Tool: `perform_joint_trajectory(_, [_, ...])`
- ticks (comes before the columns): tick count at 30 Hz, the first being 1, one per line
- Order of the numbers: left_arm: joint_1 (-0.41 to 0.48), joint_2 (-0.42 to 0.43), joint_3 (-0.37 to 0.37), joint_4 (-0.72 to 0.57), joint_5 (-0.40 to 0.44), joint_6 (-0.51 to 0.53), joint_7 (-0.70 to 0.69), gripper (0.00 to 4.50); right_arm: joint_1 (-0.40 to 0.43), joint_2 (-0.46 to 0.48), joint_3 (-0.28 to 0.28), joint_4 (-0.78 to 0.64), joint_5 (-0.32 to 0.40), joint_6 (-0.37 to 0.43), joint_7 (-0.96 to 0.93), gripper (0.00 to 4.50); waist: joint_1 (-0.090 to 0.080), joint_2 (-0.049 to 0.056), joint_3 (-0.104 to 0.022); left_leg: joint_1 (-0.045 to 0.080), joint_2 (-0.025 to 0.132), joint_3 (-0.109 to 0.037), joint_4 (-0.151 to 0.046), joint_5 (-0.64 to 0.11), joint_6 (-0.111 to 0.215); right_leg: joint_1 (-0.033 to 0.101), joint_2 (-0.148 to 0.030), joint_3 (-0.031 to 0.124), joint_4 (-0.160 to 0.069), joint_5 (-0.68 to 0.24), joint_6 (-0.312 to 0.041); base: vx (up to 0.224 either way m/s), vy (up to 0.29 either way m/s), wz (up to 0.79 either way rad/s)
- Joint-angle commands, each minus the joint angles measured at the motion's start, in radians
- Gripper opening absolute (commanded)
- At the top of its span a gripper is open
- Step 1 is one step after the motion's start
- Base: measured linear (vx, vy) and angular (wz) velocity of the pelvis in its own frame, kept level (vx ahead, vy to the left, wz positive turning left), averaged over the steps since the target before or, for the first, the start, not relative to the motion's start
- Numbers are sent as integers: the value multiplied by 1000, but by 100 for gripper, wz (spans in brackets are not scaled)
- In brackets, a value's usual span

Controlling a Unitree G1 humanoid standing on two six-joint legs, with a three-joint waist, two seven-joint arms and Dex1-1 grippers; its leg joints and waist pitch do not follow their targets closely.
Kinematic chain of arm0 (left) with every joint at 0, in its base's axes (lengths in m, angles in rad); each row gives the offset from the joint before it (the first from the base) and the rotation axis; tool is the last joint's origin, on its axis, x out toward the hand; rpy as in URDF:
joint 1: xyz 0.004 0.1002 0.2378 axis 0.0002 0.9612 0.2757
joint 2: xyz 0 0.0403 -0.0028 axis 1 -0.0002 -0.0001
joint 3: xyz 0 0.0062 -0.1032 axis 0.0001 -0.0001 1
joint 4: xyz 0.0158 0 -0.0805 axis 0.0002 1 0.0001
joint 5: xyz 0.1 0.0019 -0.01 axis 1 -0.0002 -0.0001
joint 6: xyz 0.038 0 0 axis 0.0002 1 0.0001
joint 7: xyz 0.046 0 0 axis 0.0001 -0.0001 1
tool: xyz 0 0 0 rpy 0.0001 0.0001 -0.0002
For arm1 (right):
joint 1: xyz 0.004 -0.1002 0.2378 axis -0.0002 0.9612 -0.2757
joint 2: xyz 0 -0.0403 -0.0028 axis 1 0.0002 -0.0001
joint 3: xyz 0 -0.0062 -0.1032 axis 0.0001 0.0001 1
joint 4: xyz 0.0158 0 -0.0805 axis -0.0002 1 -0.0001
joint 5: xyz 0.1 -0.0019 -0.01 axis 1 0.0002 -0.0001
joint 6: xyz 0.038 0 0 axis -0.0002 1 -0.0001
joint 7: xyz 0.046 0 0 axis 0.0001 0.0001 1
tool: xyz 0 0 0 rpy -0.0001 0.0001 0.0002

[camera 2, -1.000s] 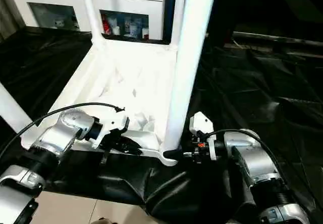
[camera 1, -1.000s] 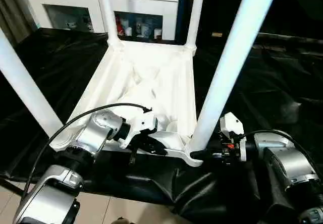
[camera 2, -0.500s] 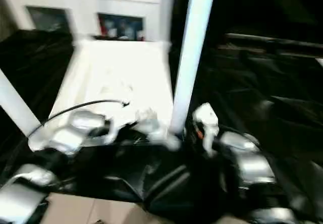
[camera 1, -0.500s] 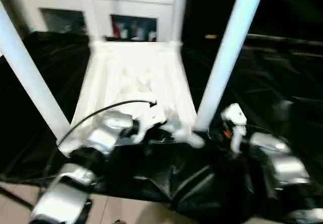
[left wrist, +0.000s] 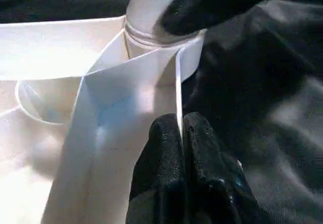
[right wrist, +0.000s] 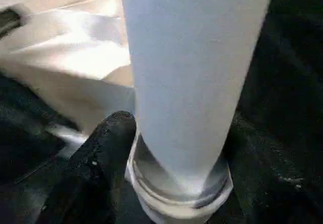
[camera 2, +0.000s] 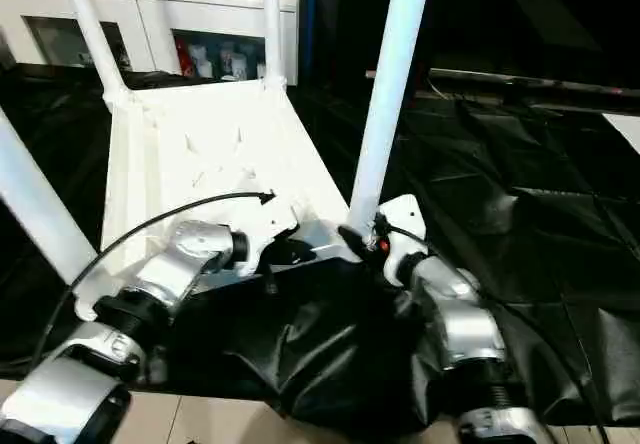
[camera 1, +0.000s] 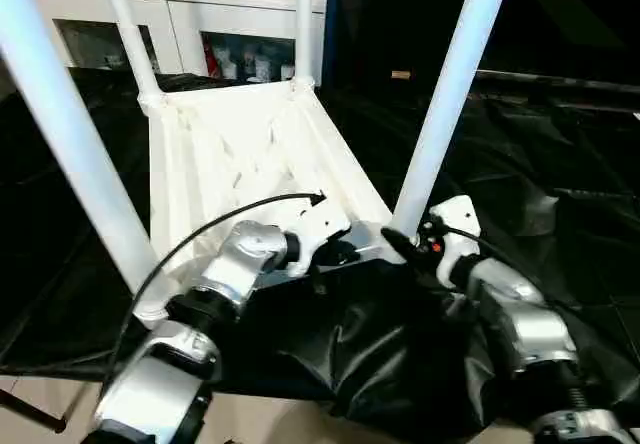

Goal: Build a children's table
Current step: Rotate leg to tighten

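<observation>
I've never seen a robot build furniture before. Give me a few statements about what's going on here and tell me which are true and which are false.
1. The tabletop lies upside down, its ribbed underside facing up. True.
2. Only two legs are fitted. False: four legs stand in the corner sockets, among them the near right leg.
3. The left gripper is shut on the tabletop's thin edge. True.
4. The right gripper is far from the table, over bare cloth. False: it sits at the base of the near right leg.
5. The work table is draped in black cloth. True.
</observation>
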Motion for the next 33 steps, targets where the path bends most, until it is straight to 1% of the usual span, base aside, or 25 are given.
perform_joint_trajectory(1, [11, -7, -44, -50, -38, -40, -112, 0, 15, -20, 120, -45, 21, 12, 181, 309, 4, -5, -51, 7, 44, -25, -81, -298, 50, 38, -66, 40, -79, -304, -181, 0, 0, 0])
perform_joint_trajectory(2, [18, 19, -49, -60, -46, -55, -164, 0, 22, -66, 135, -55, 13, -13, 248, 309, 5, -4, -52, 5, 44, -26, -81, -284, 54, 41, -67, 39, -75, -279, -190, 0, 0, 0])
perform_joint_trajectory(3, [18, 19, -49, -60, -46, -56, -165, 0, 22, -67, 135, -55, 14, -13, 249, 309, 7, -3, -53, 6, 44, -22, -77, -266, 62, 41, -67, 40, -72, -243, -205, 0, 0, 0])
perform_joint_trajectory(4, [25, 45, -49, -67, -63, -88, -228, 0, 25, -103, 134, -63, 27, -17, 308, 309, 9, -2, -55, 11, 44, -18, -73, -258, 70, 36, -66, 41, -70, -216, -223, 0, 0, 0])
perform_joint_trajectory(5, [26, 47, -49, -68, -64, -90, -233, 0, 25, -106, 133, -63, 28, -16, 313, 309, 9, -3, -57, 10, 43, -17, -71, -247, 75, 39, -66, 41, -67, -195, -232, 0, 0, 0])
perform_joint_trajectory(6, [28, 53, -48, -71, -70, -95, -252, 0, 25, -115, 132, -65, 33, -16, 330, 309, 14, -3, -60, 8, 45, -17, -70, -207, 85, 44, -66, 41, -59, -137, -250, 0, 0, 0])
perform_joint_trajectory(7, [33, 66, -43, -83, -89, -86, -297, 0, 23, -133, 128, -69, 43, -15, 362, 309, 21, 2, -62, 9, 47, -15, -67, -175, 94, 44, -64, 39, -51, -80, -269, 0, 0, 0])
perform_joint_trajectory(8, [37, 77, -39, -97, -105, -72, -338, 0, 22, -149, 124, -72, 51, -15, 393, 309, 24, 1, -60, 7, 48, -13, -67, -160, 98, 44, -62, 38, -48, -59, -275, 0, 0, 0])
perform_joint_trajectory(9, [40, 88, -39, -109, -116, -58, -371, 0, 20, -161, 121, -77, 59, -11, 419, 309, 34, 2, -60, 11, 50, -11, -66, -152, 102, 44, -63, 37, -44, -41, -286, 0, 0, 0])
perform_joint_trajectory(10, [46, 112, -47, -134, -129, -29, -428, 0, 13, -178, 119, -79, 71, -4, 461, 309, 39, 6, -60, 9, 51, -11, -66, -150, 102, 45, -63, 36, -41, -35, -294, 0, 0, 0])
perform_joint_trajectory(11, [48, 119, -51, -139, -130, -22, -438, 0, 11, -181, 121, -77, 72, -4, 469, 309, 42, 6, -60, 9, 52, -12, -66, -155, 101, 46, -64, 35, -40, -39, -295, 0, 0, 0])
perform_joint_trajectory(12, [50, 127, -55, -146, -132, -14, -452, 0, 8, -186, 124, -75, 72, -3, 480, 309, 45, 5, -58, 10, 53, -11, -67, -162, 97, 45, -64, 35, -42, -54, -293, 0, 0, 0])
perform_joint_trajectory(13, [52, 137, -58, -154, -135, -8, -466, 0, 4, -193, 131, -72, 75, -2, 497, 309, 49, 13, -56, 12, 53, -11, -68, -184, 86, 41, -64, 36, -46, -89, -288, 0, 0, 0])
perform_joint_trajectory(15, [55, 141, -59, -159, -137, -6, -473, 0, 2, -196, 137, -71, 78, -1, 510, 309, 53, 9, -53, 14, 53, -12, -71, -220, 64, 41, -66, 36, -52, -152, -274, 0, 0, 0])
perform_joint_trajectory(16, [57, 146, -57, -162, -140, -8, -487, 0, 0, -199, 144, -70, 83, 5, 535, 286, 53, 9, -52, 15, 53, -12, -73, -237, 51, 39, -65, 37, -56, -187, -264, 0, 0, 0])
perform_joint_trajectory(17, [58, 147, -55, -162, -140, -8, -492, 0, 0, -199, 147, -70, 86, 8, 543, 277, 53, 12, -51, 15, 53, -13, -75, -250, 40, 40, -65, 37, -58, -209, -255, 0, 0, 0])
perform_joint_trajectory(20, [60, 149, -55, -169, -143, -3, -497, 0, 0, -199, 149, -69, 91, 11, 553, 264, 51, 11, -52, 15, 53, -15, -76, -254, 29, 41, -66, 37, -58, -218, -245, 0, 0, 0])
perform_joint_trajectory(24, [65, 151, -53, -184, -152, 15, -497, 0, 11, -198, 154, -82, 107, 29, 574, 242, 53, 11, -54, 14, 52, -15, -75, -229, 34, 42, -66, 37, -55, -186, -249, 0, 0, 0])
perform_joint_trajectory(27, [60, 126, -31, -162, -153, -6, -421, 0, 32, -178, 145, -89, 113, 37, 549, 239, 52, 11, -54, 12, 51, -14, -73, -224, 39, 42, -64, 37, -54, -172, -253, 0, 0, 0])
perform_joint_trajectory(28, [60, 126, -31, -162, -153, -6, -421, 0, 32, -178, 145, -89, 113, 37, 549, 238, 52, 10, -54, 13, 51, -14, -73, -229, 38, 41, -65, 37, -55, -177, -253, 0, 0, 0])
perform_joint_trajectory(29, [54, 115, -24, -143, -138, -24, -370, 0, 34, -164, 139, -84, 106, 37, 515, 238, 53, 6, -53, 12, 49, -14, -73, -229, 39, 42, -65, 36, -56, -188, -249, 0, 0, 0])
perform_joint_trajectory(30, [35, 92, -12, -95, -100, -46, -250, 0, 28, -128, 125, -54, 76, 29, 413, 238, 51, 6, -53, 11, 50, -15, -73, -229, 37, 39, -66, 37, -56, -193, -245, 0, 0, 0])
perform_joint_trajectory(31, [22, 75, -5, -66, -78, -58, -172, 0, 22, -102, 114, -26, 53, 22, 337, 238, 48, 6, -50, 13, 48, -15, -74, -241, 32, 35, -64, 37, -61, -212, -241, 0, 0, 0])
perform_joint_trajectory(32, [4, 39, 14, -32, -66, -58, -66, 0, 15, -52, 90, 21, 19, 11, 197, 238, 44, 4, -50, 17, 44, -19, -75, -271, 6, 36, -70, 36, -69, -292, -218, 0, 0, 0])
perform_joint_trajectory(33, [4, 39, 14, -32, -66, -58, -66, 0, 15, -52, 90, 21, 19, 11, 197, 237, 41, 4, -49, 16, 43, -19, -75, -278, -2, 34, -69, 36, -70, -320, -207, 0, 0, 0])
